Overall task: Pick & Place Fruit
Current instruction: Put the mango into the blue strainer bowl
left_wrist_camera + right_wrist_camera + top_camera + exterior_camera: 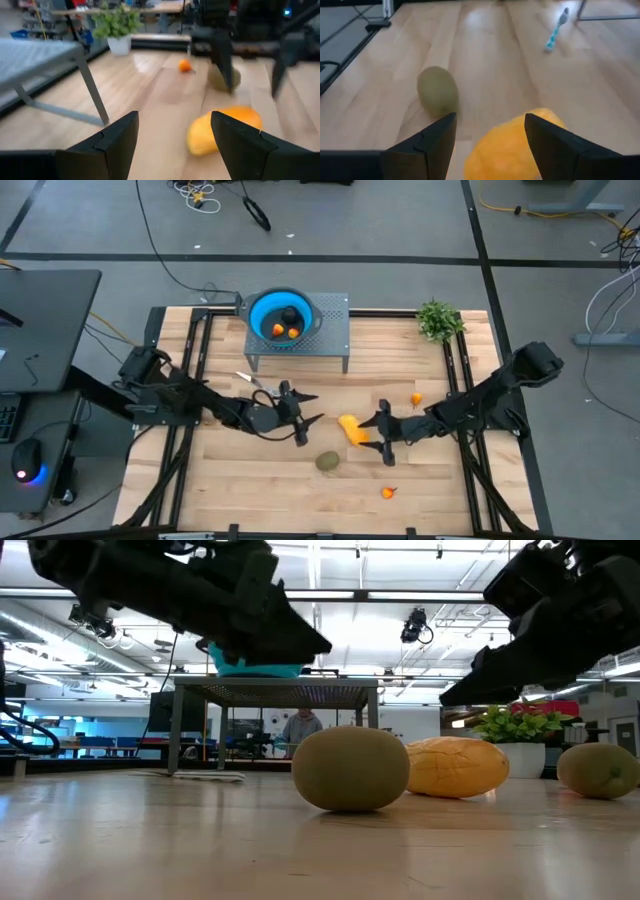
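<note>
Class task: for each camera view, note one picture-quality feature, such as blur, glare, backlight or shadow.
High view: even light, soft shadows under the arms. Low view: bright ceiling lights leave both arms as dark silhouettes above the olive fruit. Left wrist view: blurred, smearing the yellow fruit and the plant. Right wrist view: the yellow fruit is out of focus; the knife is soft.

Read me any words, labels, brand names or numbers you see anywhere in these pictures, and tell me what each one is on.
No text can be read in any view.
The yellow fruit, the olive-brown fruit, the blue bowl and the wooden table bear no print or labels.
Screens and fittings in the room behind the table, in the low view, are too small and blurred to read.
</note>
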Robot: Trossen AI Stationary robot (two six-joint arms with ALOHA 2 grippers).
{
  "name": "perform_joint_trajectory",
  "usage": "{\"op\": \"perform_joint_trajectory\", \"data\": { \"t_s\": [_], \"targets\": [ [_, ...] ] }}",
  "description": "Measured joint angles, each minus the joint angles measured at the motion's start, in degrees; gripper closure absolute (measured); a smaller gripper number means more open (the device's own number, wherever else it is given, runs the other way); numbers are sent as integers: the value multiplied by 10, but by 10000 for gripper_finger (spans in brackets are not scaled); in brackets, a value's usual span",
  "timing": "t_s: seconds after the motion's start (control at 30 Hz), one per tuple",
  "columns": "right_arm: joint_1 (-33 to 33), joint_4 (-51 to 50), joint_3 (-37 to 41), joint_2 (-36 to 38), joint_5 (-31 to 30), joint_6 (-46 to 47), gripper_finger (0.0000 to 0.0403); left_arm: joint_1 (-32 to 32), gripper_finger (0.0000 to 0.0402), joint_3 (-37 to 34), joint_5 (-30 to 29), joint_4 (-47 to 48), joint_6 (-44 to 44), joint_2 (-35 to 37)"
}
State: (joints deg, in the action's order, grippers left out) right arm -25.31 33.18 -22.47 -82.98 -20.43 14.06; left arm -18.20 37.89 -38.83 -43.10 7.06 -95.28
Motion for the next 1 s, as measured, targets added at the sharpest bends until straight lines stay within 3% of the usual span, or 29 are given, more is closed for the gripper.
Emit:
{"op": "perform_joint_trajectory", "data": {
  "t_s": [0.23,0.33,0.5,0.7,1.0],
  "targets": [
    [-6,-55,-39,-38,-9,16,133,3,145,-2,22,15,-44,35],
    [-6,-90,-50,-38,-41,28,114,3,145,-7,24,31,-50,61],
    [-6,-93,-63,-42,-50,69,90,3,145,-43,26,43,-47,103],
    [-8,-78,-64,-83,-56,118,86,-2,145,-106,34,20,-27,145],
    [-9,-107,-120,-156,-79,111,86,-8,145,-178,58,-29,8,154]
  ]
}}
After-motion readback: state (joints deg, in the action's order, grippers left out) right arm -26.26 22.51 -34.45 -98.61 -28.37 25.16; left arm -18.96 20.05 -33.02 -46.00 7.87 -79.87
